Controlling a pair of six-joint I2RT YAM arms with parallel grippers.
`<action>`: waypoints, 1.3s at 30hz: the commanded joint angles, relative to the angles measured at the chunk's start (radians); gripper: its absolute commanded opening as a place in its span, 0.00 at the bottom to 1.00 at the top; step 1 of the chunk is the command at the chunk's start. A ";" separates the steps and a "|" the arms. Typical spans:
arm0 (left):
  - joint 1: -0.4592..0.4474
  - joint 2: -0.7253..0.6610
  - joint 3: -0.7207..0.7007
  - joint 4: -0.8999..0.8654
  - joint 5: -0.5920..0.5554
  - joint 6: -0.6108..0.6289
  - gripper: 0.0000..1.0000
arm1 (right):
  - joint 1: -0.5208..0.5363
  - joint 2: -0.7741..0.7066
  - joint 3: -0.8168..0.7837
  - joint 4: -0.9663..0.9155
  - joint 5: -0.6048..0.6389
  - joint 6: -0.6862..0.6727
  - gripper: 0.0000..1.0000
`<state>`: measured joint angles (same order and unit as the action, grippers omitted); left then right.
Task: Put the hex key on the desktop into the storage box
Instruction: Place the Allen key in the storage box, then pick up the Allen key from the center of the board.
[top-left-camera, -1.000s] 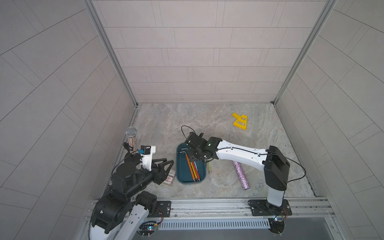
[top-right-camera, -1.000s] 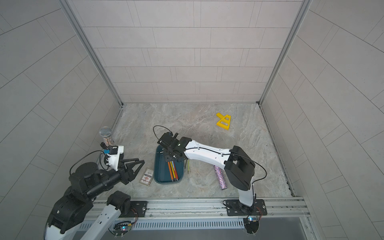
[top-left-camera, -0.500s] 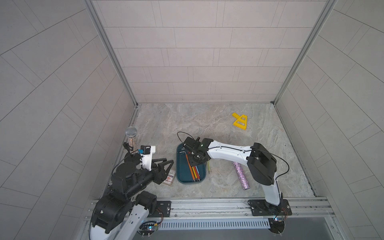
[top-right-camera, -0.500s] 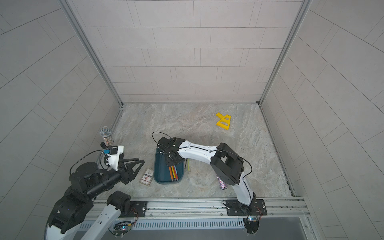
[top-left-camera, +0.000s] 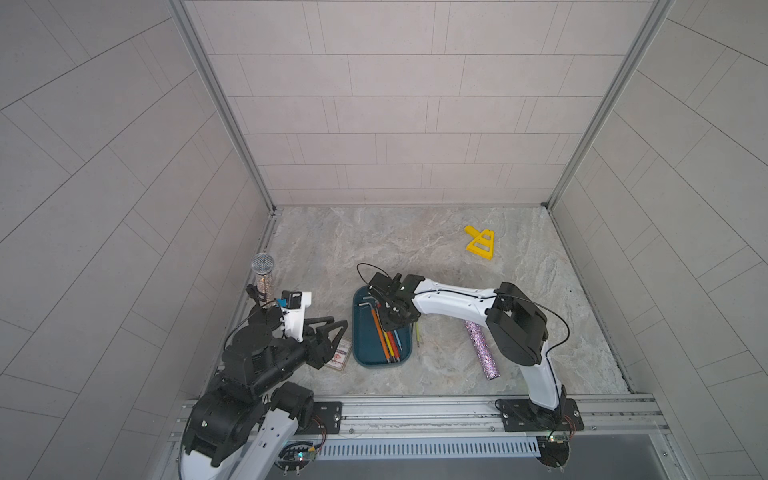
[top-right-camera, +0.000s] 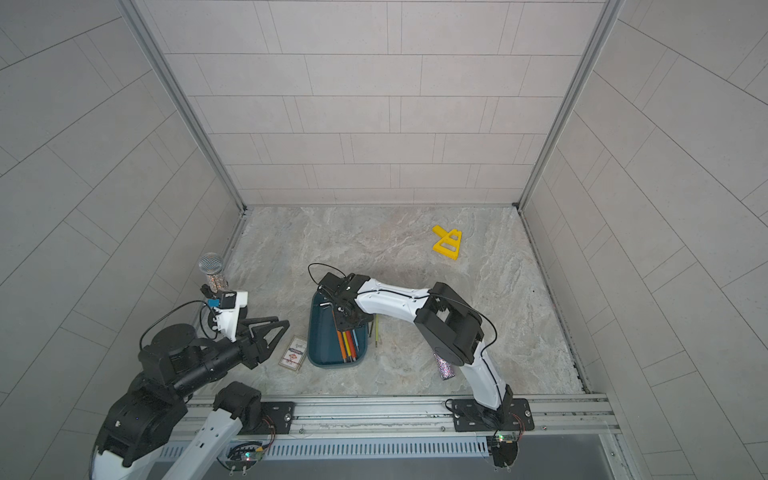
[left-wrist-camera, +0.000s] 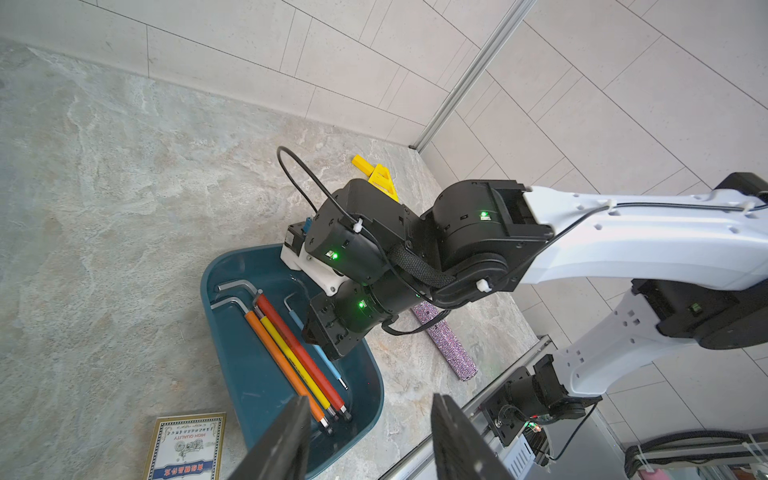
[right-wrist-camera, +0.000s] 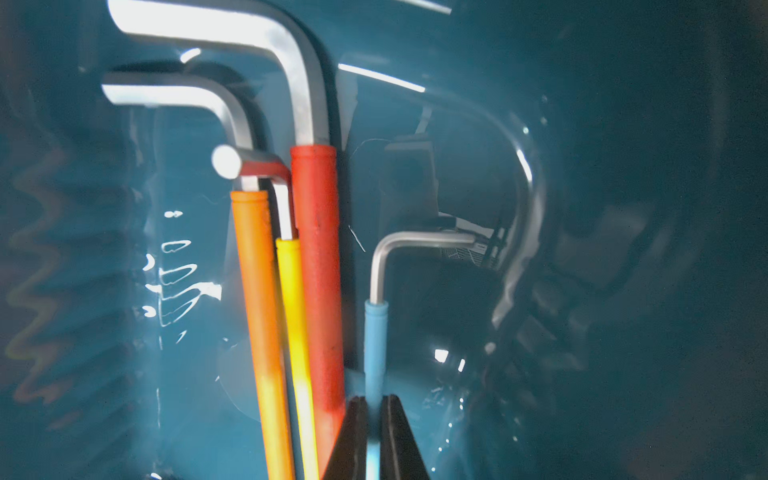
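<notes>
The marbled grey desktop (top-left-camera: 415, 249) carries the shallow teal-blue plastic storage box (top-left-camera: 365, 345). The right gripper (right-wrist-camera: 374, 399) is down inside it, clenched on the thin blue-sleeved steel hex key (right-wrist-camera: 376, 332). The key's long axis runs along the box, parallel to the orange, yellow and red-sleeved keys (right-wrist-camera: 316, 249) beside it. The left gripper (left-wrist-camera: 370, 399) hangs released to the left of the box. One slim yellow-green hex key (top-left-camera: 417, 332) lies on the desktop just beside the box — the right arm is nearer.
</notes>
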<state>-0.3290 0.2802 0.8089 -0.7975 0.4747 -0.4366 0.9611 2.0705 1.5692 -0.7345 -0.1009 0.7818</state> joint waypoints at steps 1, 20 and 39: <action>0.007 -0.007 -0.006 0.029 0.012 0.014 0.54 | -0.002 0.007 0.023 -0.029 0.012 -0.003 0.13; 0.025 -0.009 -0.009 0.034 0.023 0.016 0.54 | -0.003 -0.228 -0.029 -0.012 0.173 0.011 0.27; 0.047 -0.010 -0.013 0.054 0.095 0.029 0.53 | -0.096 -0.299 -0.223 0.009 0.215 0.110 0.30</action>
<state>-0.2878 0.2802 0.8032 -0.7757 0.5381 -0.4278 0.8631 1.7313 1.3460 -0.7063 0.1406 0.8791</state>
